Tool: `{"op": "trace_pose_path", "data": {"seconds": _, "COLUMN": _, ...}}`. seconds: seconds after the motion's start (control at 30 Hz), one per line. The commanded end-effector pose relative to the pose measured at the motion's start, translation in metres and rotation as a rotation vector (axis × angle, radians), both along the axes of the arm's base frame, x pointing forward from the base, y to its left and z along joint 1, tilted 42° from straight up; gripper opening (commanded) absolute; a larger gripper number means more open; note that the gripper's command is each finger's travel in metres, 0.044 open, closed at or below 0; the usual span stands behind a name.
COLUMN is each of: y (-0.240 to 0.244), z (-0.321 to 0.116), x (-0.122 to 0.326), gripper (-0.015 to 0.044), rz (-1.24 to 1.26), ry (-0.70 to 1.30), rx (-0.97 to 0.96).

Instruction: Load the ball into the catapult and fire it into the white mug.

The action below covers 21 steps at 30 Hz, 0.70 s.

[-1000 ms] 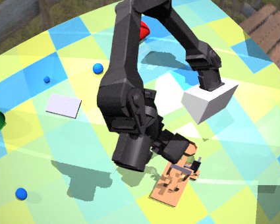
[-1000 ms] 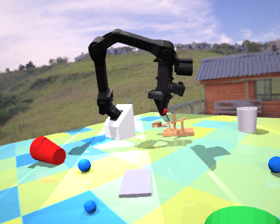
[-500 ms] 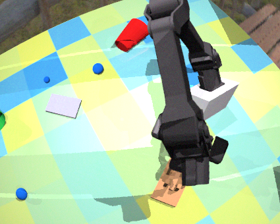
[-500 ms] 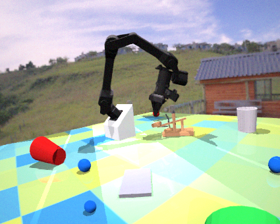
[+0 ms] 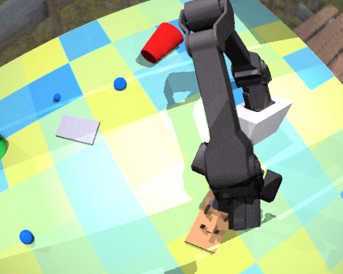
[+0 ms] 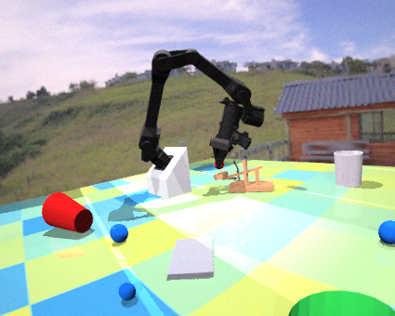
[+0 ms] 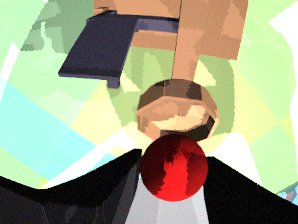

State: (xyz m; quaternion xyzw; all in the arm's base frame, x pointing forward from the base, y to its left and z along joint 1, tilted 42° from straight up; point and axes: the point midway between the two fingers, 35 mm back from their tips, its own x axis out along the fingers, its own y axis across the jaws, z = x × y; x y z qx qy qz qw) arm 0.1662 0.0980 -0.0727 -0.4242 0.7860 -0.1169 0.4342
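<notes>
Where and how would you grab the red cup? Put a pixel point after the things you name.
Probably best from straight above, across the narrower part of the red cup (image 5: 162,42) (image 6: 66,212), one finger on each long side. It lies on its side, its round wall facing up, and tapers toward the dark end, so the span there is smaller. The slope could make it slip, so square the fingers to its length.
</notes>
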Motion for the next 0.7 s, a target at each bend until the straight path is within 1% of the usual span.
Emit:
{"op": "trace_pose_path", "data": {"seconds": 0.0, "y": -0.0044, "z": -0.0038, "x": -0.0007, "gripper": 0.0000, "rz": 0.003, "ry": 0.002, "rx": -0.004}}
{"op": "trace_pose_path", "data": {"seconds": 0.23, "y": -0.0111, "z": -0.0108, "x": -0.0003, "gripper": 0.0000, "rz": 0.003, "ry": 0.002, "rx": -0.005}}
{"op": "trace_pose_path", "data": {"seconds": 0.43, "y": -0.0065, "z": -0.0077, "x": 0.0004, "gripper": 0.0000, "rz": -0.003, "ry": -0.005, "rx": -0.001}}
{"op": "trace_pose_path", "data": {"seconds": 0.67, "y": -0.0065, "z": -0.0077, "x": 0.0004, "gripper": 0.0184, "rz": -0.003, "ry": -0.005, "rx": -0.001}}
